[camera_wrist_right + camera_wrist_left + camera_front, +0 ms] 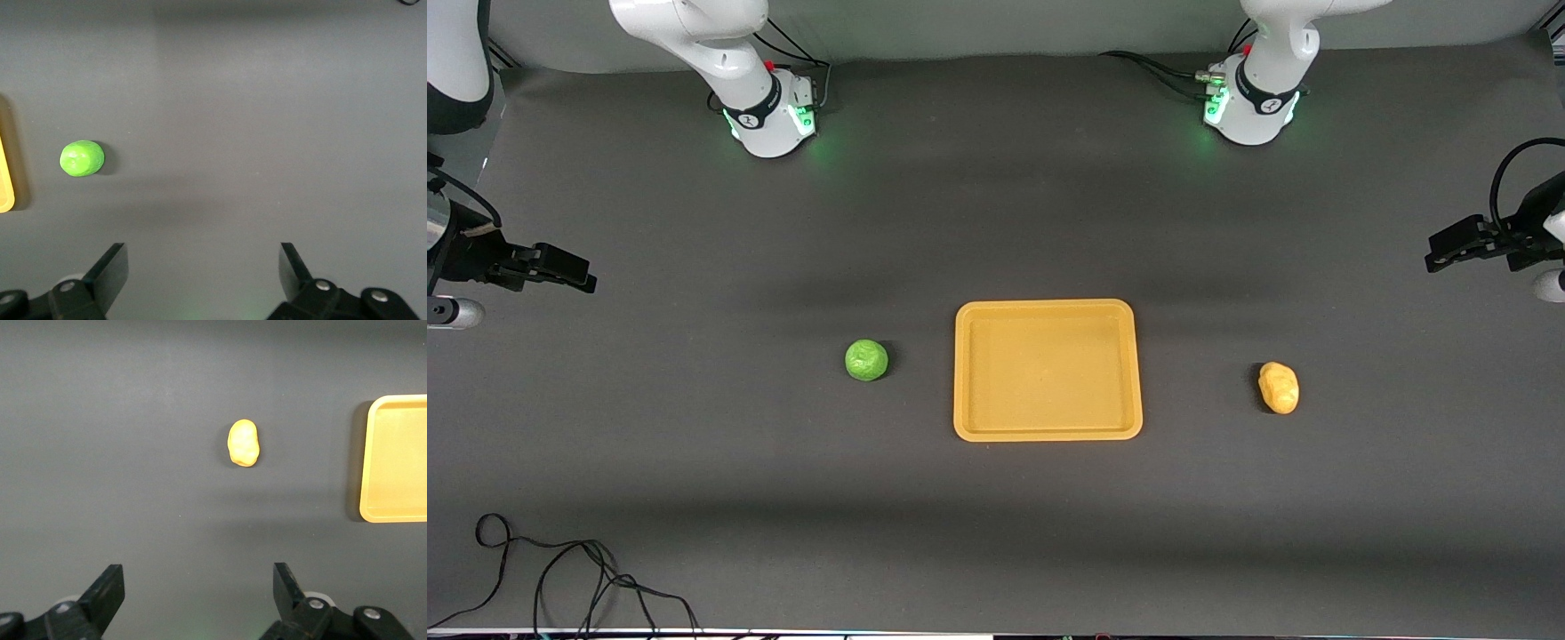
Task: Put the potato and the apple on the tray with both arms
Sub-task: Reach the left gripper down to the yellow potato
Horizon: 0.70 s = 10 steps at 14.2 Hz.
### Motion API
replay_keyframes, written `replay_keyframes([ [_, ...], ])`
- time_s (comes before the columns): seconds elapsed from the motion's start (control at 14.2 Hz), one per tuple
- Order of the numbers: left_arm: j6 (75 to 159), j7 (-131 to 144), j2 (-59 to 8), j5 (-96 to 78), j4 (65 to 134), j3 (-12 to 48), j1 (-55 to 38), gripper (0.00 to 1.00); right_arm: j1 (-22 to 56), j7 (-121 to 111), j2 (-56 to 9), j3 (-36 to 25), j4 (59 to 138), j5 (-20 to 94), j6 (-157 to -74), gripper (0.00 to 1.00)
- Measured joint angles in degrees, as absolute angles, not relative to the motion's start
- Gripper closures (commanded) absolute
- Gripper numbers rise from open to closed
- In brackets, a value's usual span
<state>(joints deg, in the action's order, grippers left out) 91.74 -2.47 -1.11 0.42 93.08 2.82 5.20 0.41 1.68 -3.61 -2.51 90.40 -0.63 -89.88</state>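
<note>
On bench, tray: flat rectangular orange-yellow plastic tray point(1048, 311), bare, between both fruits.
Apple: small round bright-green ball point(866, 360), toward right arm's end, apart from tray.
Potato: lumpy yellow-orange oval point(1279, 388), toward left arm's end, well apart from tray.
Left gripper point(199, 595): raised over bench near potato, fingers spread wide, empty.
Right gripper point(203, 272): raised over bench near apple, fingers spread wide, empty.
Approach: centre over each fruit, straddle potato's narrow width, descend straight.
Hidden: both grippers cut off at front view's edges.
</note>
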Motion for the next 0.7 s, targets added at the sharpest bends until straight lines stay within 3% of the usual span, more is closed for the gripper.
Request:
replay_keyframes([
  [0.7, 101.08, -2.48, 2.82, 0.37, 106.56, 2.84, 5.2, 0.01, 0.43, 1.68, -3.61, -2.31, 89.96, -0.63, -89.83, 0.0],
])
